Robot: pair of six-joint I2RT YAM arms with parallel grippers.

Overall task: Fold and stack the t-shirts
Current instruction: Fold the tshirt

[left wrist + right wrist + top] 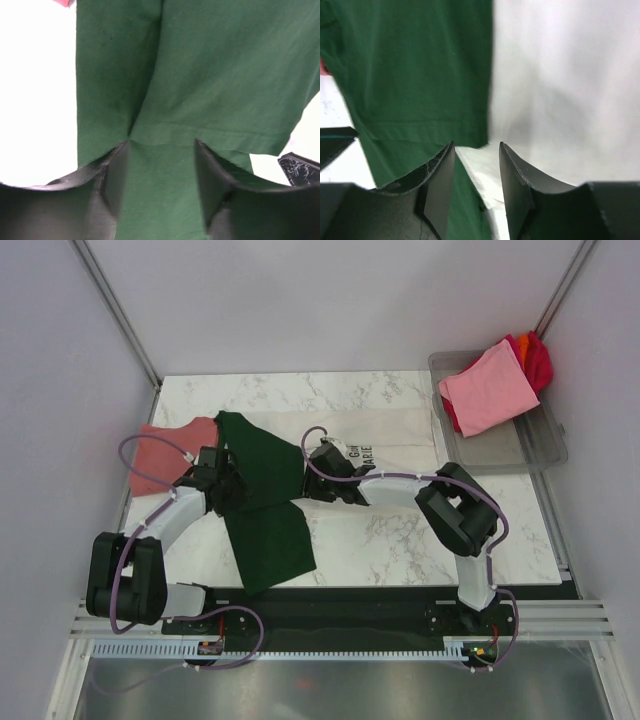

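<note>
1. A dark green t-shirt (268, 540) lies stretched across a marble table (400, 530). One end points toward the arm bases and the other toward the far edge, and both arms meet it at about mid-length.
2. The left gripper (161, 145) sits at the green shirt's left edge. Its jaws stand apart, and its wrist view shows a stitched hem running across just past the fingers (114, 185), with more green cloth in the gap between them. Nothing looks pinched there.
3. The right gripper (476, 146) sits at the green shirt's opposite edge, also unclenched. In its wrist view the green edge ends at one fingertip (442, 170), and pale cloth fills the gap between the tips and the space beside them.
4. A brick-red t-shirt (165, 458) lies flat to the left of the green shirt, and the green cloth covers its far right corner.
5. A cream-white t-shirt (400, 430) lies spread to the right of the green shirt, its edge tucked under the green one. Its small black print (362, 452) shows just beside the right arm's wrist.
6. A clear plastic bin (545, 445) stands well apart from the green shirt, beyond the cream one. It holds a folded pink cloth (488, 390) on top of red and orange cloths (535, 358).
</note>
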